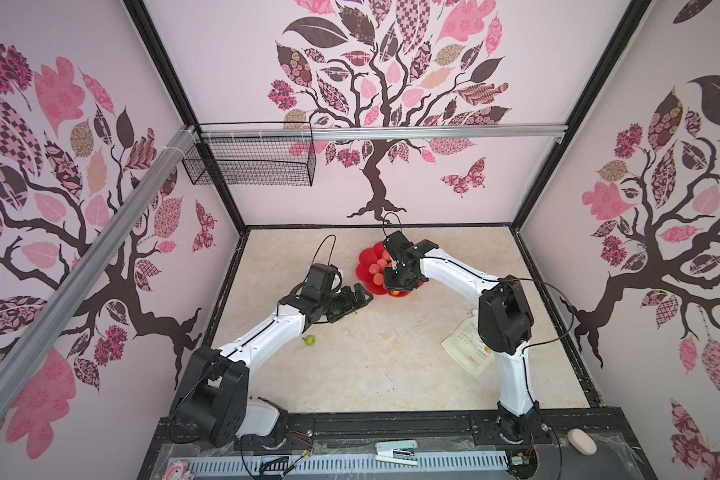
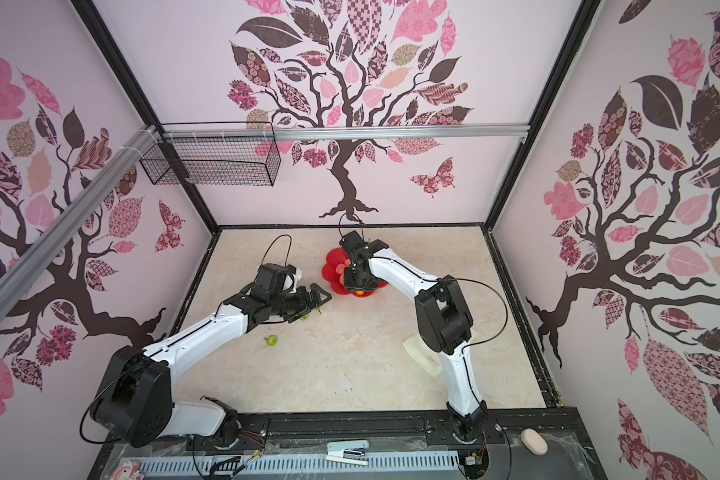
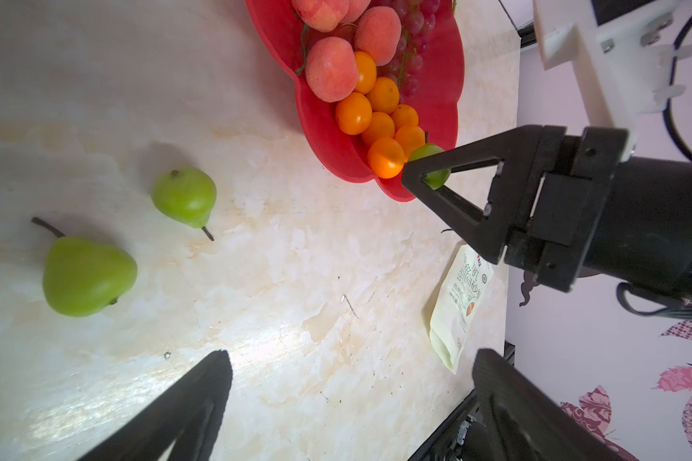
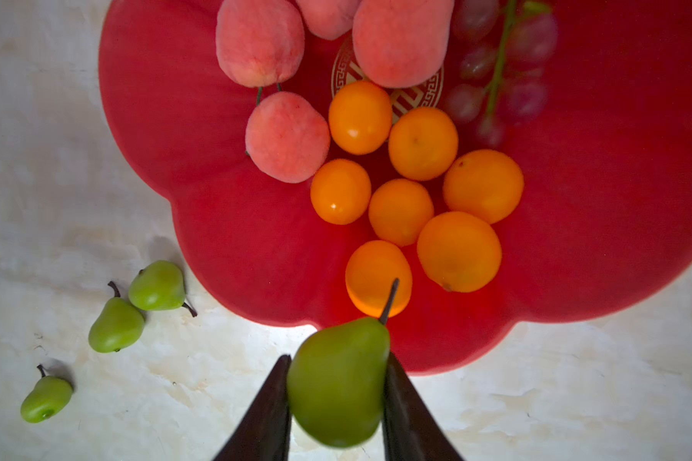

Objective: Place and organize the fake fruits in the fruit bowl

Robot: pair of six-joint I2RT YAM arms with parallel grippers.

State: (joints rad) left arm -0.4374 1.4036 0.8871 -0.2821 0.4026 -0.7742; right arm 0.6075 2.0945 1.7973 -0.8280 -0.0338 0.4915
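Green pear (image 4: 338,383) is pinched between the right fingers (image 4: 264,419) at the frame's bottom centre, at the red fruit bowl's (image 4: 176,139) rim; oranges (image 4: 400,211), peaches (image 4: 286,137) and grapes (image 4: 496,80) lie inside. The left fingers (image 3: 192,407) stand wide apart, empty, over the counter (image 3: 296,279).

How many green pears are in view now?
4. One pear sits gripped in the right hand over the bowl rim; three pears lie on the table beside it. Others may be hidden under the arms.
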